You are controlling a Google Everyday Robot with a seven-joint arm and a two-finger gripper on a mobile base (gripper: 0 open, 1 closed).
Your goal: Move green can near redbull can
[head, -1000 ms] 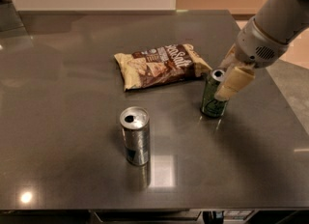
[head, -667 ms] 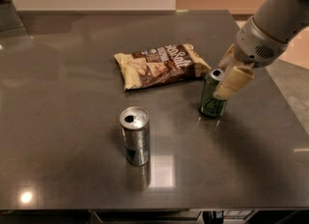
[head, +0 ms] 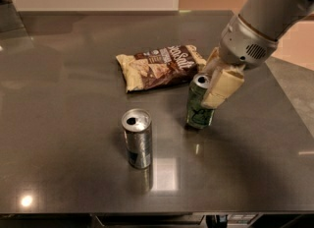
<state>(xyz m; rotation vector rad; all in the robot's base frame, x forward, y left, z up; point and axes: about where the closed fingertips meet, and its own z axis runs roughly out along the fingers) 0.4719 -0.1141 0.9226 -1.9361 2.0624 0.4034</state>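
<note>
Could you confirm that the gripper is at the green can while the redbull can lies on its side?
Not quite: the camera view shows the redbull can standing upright. The gripper is indeed at the green can.

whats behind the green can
A brown and cream chip bag lies flat on the table just behind the green can. The gripper, clamped on the can's upper right side, covers the bag's right end and the tabletop beyond it.

Gripper (head: 209, 88) around green can (head: 198, 115); redbull can (head: 137, 141) left
</note>
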